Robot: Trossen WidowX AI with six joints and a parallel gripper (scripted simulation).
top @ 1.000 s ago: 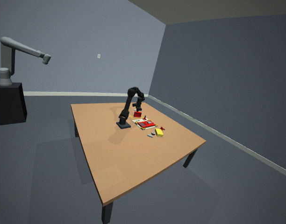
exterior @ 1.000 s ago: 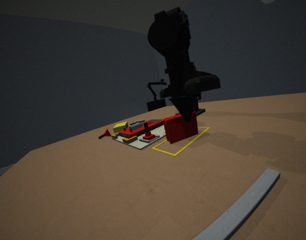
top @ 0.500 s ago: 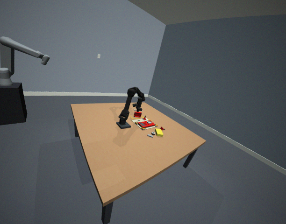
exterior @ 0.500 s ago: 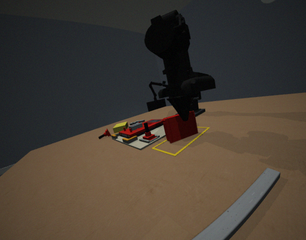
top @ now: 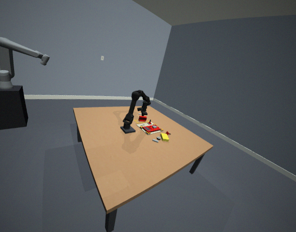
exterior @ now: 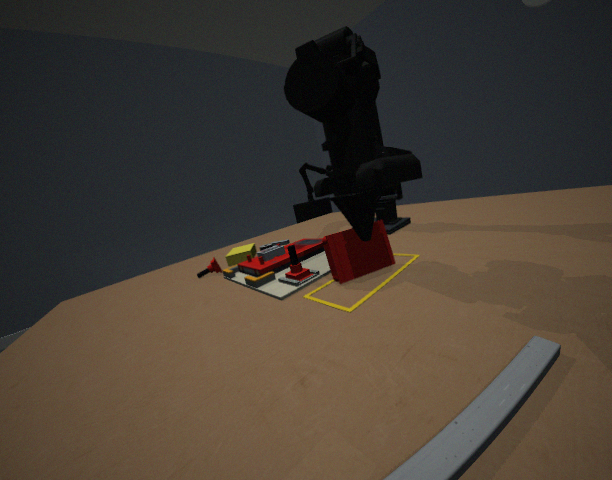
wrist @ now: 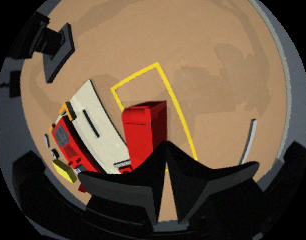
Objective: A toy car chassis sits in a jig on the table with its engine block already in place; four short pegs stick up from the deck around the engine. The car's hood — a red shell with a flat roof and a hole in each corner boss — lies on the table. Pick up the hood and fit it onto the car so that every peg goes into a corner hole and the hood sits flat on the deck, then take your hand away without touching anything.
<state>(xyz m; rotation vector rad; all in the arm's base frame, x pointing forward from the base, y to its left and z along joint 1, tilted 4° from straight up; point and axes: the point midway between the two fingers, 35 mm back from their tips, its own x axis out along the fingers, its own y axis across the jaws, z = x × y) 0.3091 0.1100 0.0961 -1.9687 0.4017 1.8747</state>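
Observation:
The red hood (top: 142, 118) (exterior: 355, 258) (wrist: 138, 137) stands on its side, leaning, at the yellow outline beside the jig; its open side shows in the top view. My gripper (top: 143, 114) (exterior: 365, 238) (wrist: 165, 144) is shut with nothing between its fingertips. The tips are at the hood's upper edge, in front of its roof face in the exterior view, and look touching or nearly so. The red chassis (top: 155, 129) (wrist: 70, 150) lies in the jig on a cream board (top: 140, 125) (wrist: 90, 100). The grey engine block (exterior: 271, 252) is on the deck. Not all the pegs can be made out.
The yellow outline (exterior: 350, 310) (wrist: 157, 64) marks the table. A red piece with a black post (exterior: 296, 271) stands on the board near the hood. A yellow block (top: 164, 137) (exterior: 241, 253) and a small wheel (top: 158, 137) lie beyond the chassis. A grey bar (exterior: 482, 408) (wrist: 249, 140) lies opposite.

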